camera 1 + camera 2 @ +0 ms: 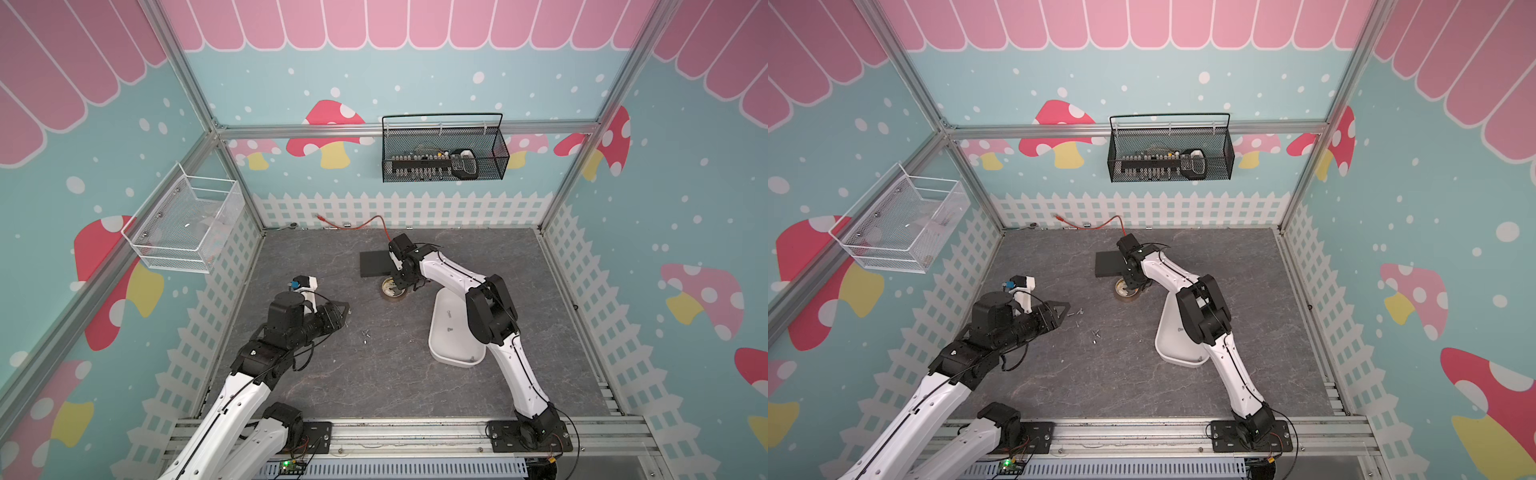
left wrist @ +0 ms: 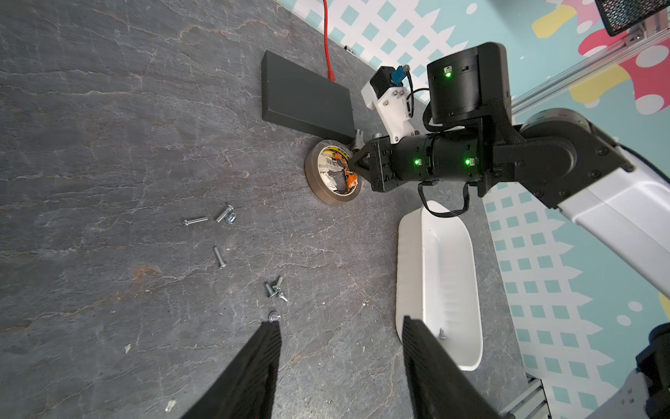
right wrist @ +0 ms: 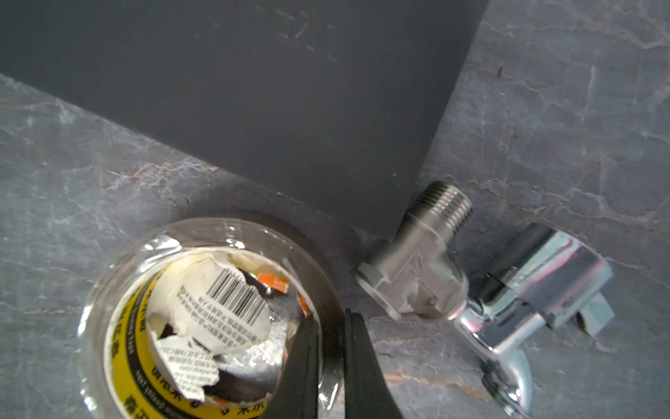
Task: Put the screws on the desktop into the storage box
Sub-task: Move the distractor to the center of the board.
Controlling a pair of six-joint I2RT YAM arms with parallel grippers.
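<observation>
Several tiny silver screws (image 2: 219,257) lie scattered on the dark grey desktop (image 1: 374,382); they also show as specks in both top views (image 1: 365,332) (image 1: 1096,332). The white storage box (image 2: 453,254) (image 1: 449,345) stands right of them, with a few screws inside. My left gripper (image 2: 340,323) (image 1: 345,309) hovers open over the desktop, one fingertip just short of a screw (image 2: 274,317). My right gripper (image 3: 331,319) (image 1: 399,289) is shut on the wall of a tape roll (image 3: 119,290), one finger inside the ring and one outside.
A flat black box (image 3: 253,90) (image 1: 373,264) lies behind the tape roll (image 1: 390,293), and a chrome faucet piece (image 3: 471,290) rests beside both. A red cable (image 1: 365,222) runs along the back wall. My right arm crosses above the storage box.
</observation>
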